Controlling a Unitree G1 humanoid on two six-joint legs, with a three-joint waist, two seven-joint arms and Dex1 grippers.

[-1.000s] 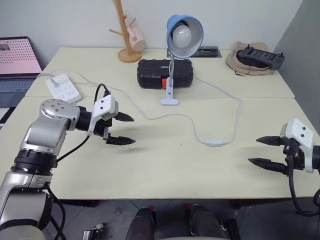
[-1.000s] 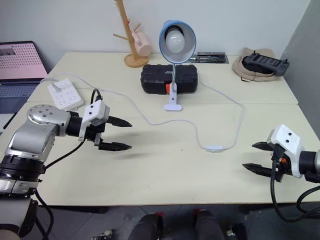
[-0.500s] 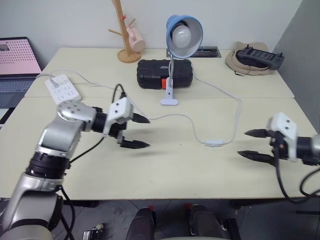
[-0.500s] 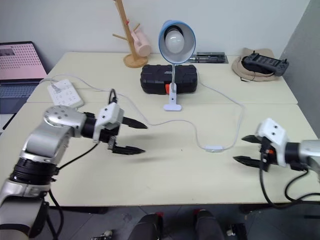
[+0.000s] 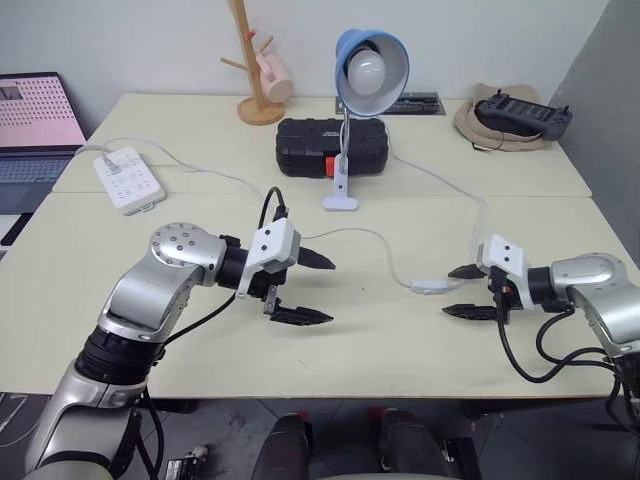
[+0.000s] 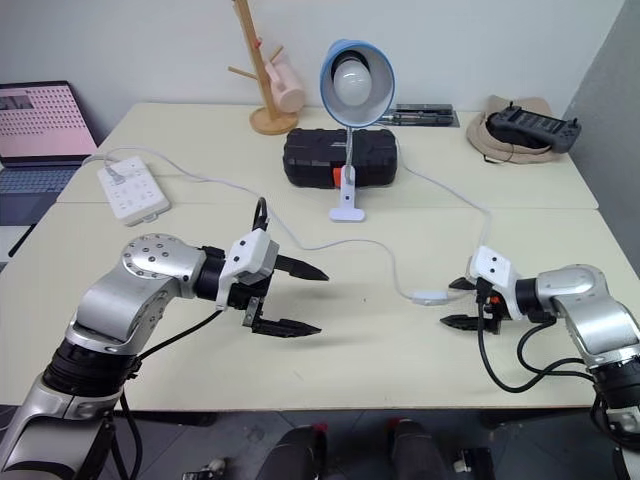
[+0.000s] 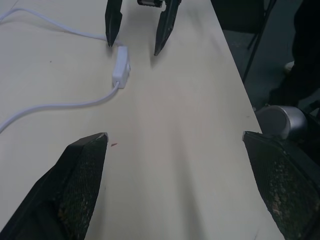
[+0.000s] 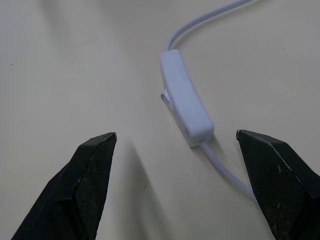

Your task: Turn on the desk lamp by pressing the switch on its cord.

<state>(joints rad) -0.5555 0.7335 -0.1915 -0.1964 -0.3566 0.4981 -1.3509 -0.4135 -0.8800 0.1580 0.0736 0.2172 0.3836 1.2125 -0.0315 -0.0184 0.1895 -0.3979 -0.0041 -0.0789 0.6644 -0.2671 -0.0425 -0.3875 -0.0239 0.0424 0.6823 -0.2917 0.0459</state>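
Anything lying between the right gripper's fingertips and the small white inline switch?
Nothing: bare cream tabletop separates the open right gripper from the small white inline switch, in the right wrist view.

A cream table (image 5: 330,350) carries a black case with an orange latch (image 5: 330,147) toward its far side, with a wooden mug tree (image 5: 250,60) holding a pink mug (image 5: 272,76) standing at the far edge to the case's left. A white multi-socket power strip (image 5: 128,179) lies flat near the table's left edge, and a laptop with a pink screen (image 5: 35,115) sits beyond that edge. At the far right corner, a black handheld controller (image 5: 520,112) rests on a tan cloth (image 5: 490,128), and a flat dark item (image 5: 418,102) lies at the back edge near the case.
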